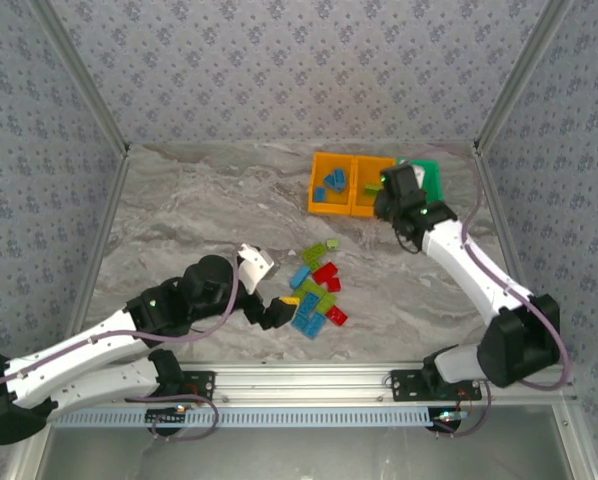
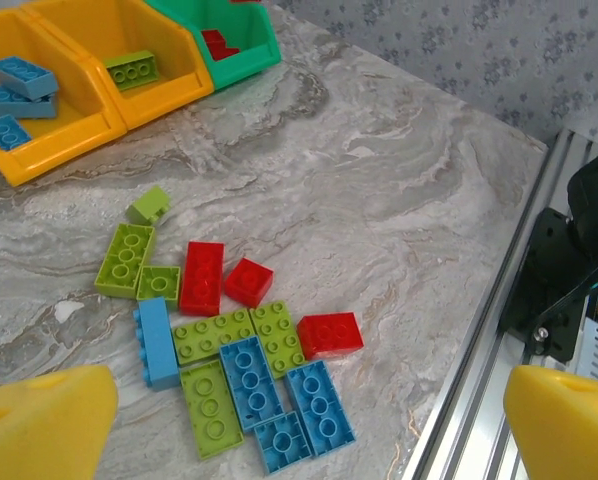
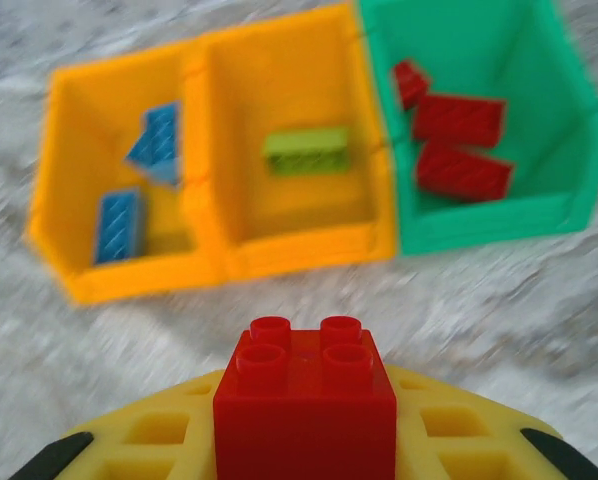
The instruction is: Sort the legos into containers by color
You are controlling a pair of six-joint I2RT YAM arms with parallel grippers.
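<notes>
**Right arm: step in hand.** The right gripper [image 1: 392, 195] was closed narrowly on a red two-by-two brick [image 3: 304, 400], studs up, at the bottom centre of the right wrist view. In the top view this gripper hung at the upper right, over the row of three bins.

- Green bin [image 3: 479, 225], upper right of the wrist view: held red bricks [image 3: 459, 120].
- Middle orange bin [image 3: 299, 255]: held one lime brick [image 3: 304, 150].
- Left orange bin [image 3: 79, 275]: held blue bricks [image 3: 119, 225].

The wrist view was blurred, so the seating of the brick in the jaws could not be confirmed; it appeared square.

**Recommended execution.** The step was judged to be delivery of the red brick to the green bin. In the wrist view the brick sat below the middle orange bin. The gripper therefore needed to shift toward the upper right until the brick stood over the green bin's interior, clear of the wall shared with the orange bin. Releasing low and at rest would limit bounce.

**Left arm.** The left gripper [image 1: 267, 292] was spread wide at the lower centre of the top view, just beside the loose bricks [image 1: 317, 295] on the table [image 1: 199, 200]. Several of these touched, so an outlying brick was the safer first pick.
</notes>
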